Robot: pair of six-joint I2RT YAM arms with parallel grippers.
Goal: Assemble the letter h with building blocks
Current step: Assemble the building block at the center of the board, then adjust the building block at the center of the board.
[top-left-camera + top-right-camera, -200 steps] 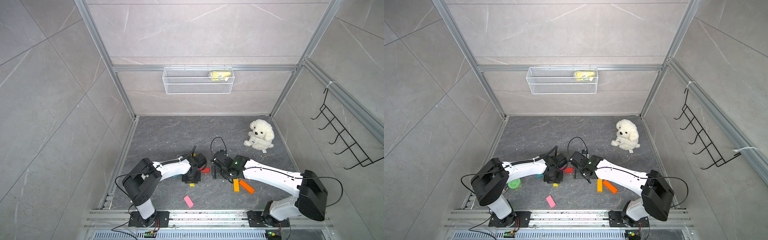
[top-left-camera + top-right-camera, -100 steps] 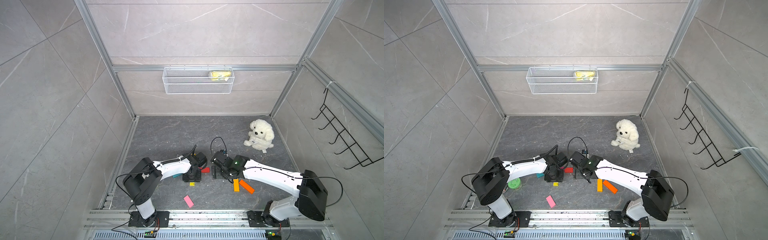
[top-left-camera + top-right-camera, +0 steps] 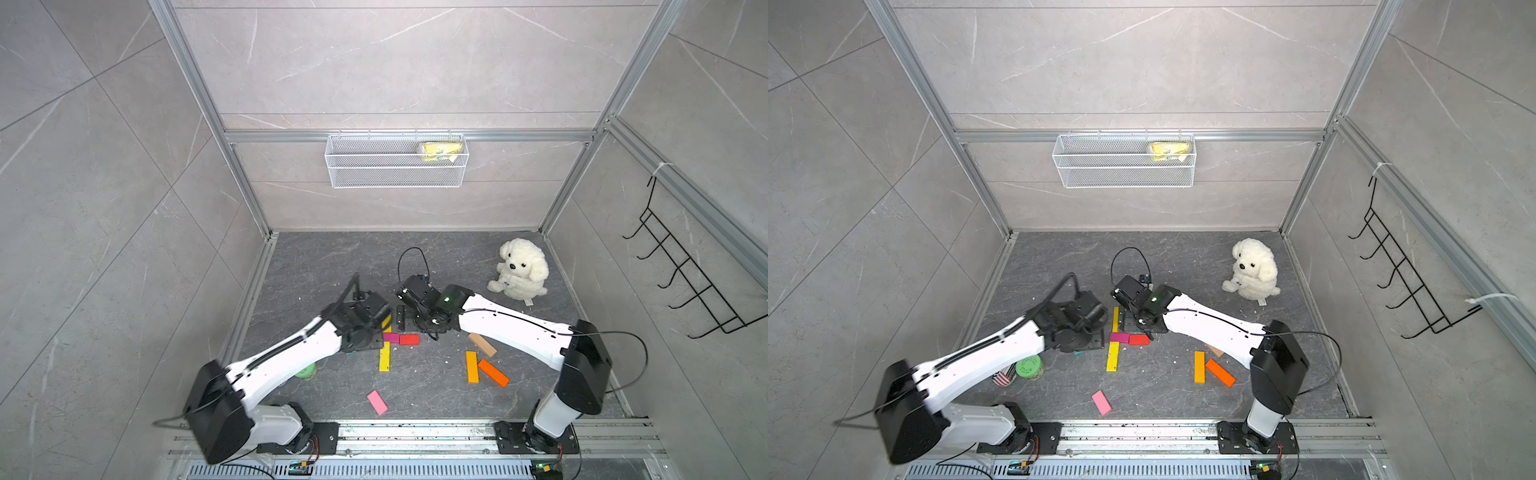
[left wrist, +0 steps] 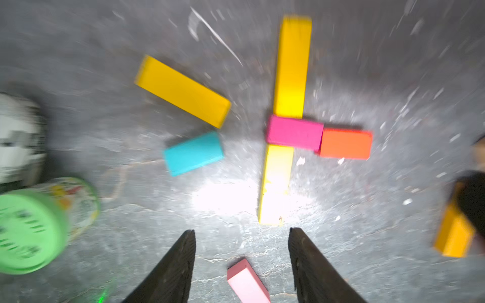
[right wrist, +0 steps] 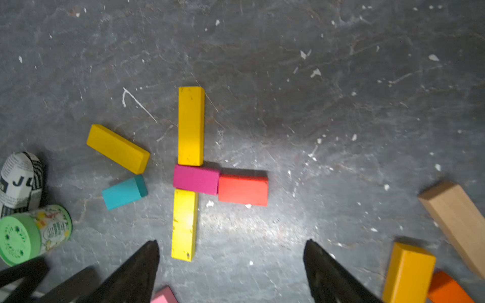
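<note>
Scuffed grey stone floor (image 5: 315, 105); flat rectangular wooden blocks (image 5: 195, 179).

Left claw (image 4: 241, 236) and right claw (image 5: 231, 244) both gape, empty.

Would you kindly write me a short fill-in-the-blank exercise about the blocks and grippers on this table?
1. The magenta block touches a ___ block at its short end.
2. The can has a ___ lid.
3. The left gripper and the right gripper are both ___.
4. The plush dog is ___.
Missing words: red; green; open; white.
</note>
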